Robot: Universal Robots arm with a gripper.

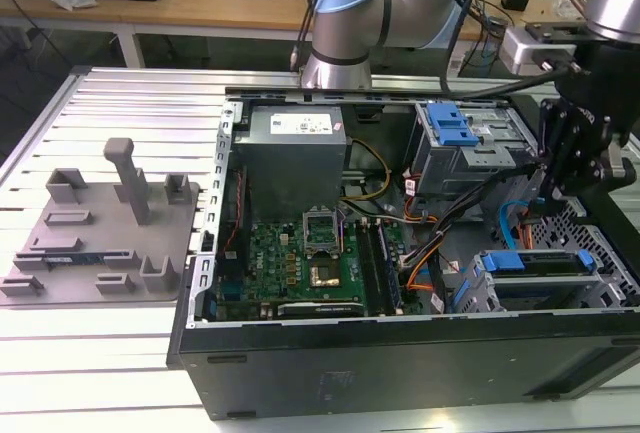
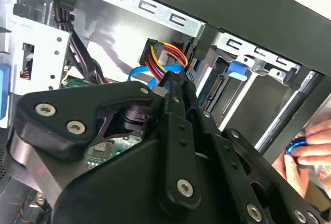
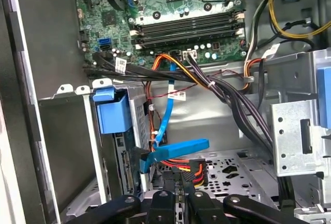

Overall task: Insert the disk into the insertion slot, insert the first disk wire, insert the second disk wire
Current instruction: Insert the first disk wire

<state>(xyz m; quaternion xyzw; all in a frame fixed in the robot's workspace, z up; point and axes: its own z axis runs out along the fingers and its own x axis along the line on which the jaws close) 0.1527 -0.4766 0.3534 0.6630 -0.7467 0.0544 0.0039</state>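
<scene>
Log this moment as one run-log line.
disk: seated in insertion slot | blue wire: reaches disk's rear | gripper: at coloured-wire connector

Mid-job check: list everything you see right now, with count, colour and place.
computer case: one, black, open, on the slotted table
fixture plate: one, grey, exterior view's left of the case
motherboard: one, green, inside the case
disk: one, blue-framed, in the insertion slot
taller bay: one, grey with blue latch, inside the case
flat cable: one, blue, near the disk
power connector: one, black, orange-red-yellow wires, just ahead of the gripper
hand: one, beyond the case's edge
gripper: one, black, inside the case
arm: two, silver, one with blue cap behind the case, one at the exterior view's right
</scene>
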